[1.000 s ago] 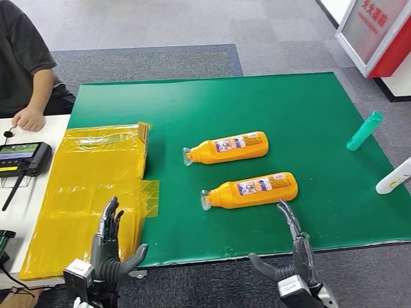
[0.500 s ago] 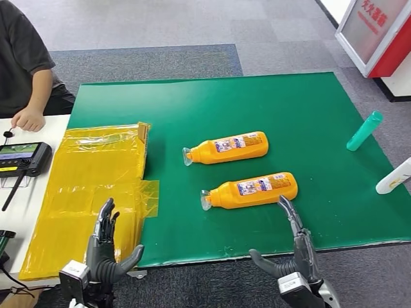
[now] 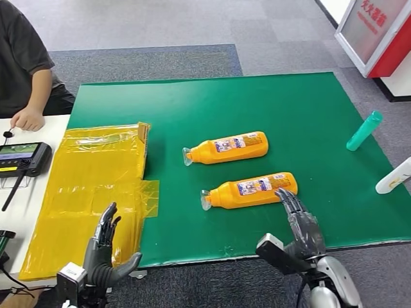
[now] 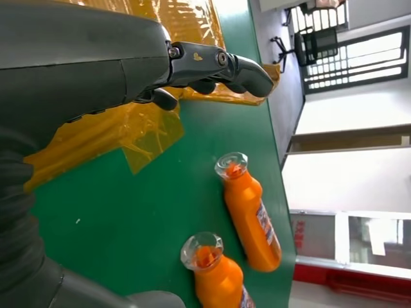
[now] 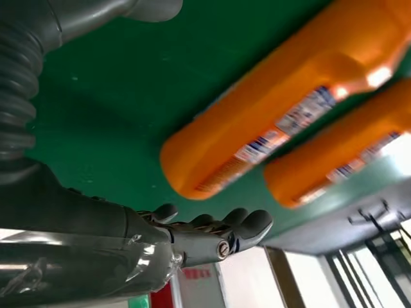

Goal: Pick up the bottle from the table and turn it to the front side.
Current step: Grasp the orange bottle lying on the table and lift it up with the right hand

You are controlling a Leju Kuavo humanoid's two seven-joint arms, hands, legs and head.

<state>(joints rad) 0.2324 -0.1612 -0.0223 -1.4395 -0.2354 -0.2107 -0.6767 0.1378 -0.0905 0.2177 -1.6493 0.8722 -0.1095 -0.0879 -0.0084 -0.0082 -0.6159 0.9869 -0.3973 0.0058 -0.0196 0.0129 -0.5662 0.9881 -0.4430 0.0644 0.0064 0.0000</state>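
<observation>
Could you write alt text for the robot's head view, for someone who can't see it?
Two orange bottles, one nearer and one farther, lie on their sides on a green mat. The robot's right hand reaches open toward the nearer one's base; its left hand hovers open by yellow plastic sheeting.

Left hand (image 3: 103,253) and right hand (image 3: 301,226) both open, fingers spread.

Grey carpet-tile floor (image 3: 160,25) — a red-and-white sign stand (image 3: 376,35) at the far corner.
</observation>
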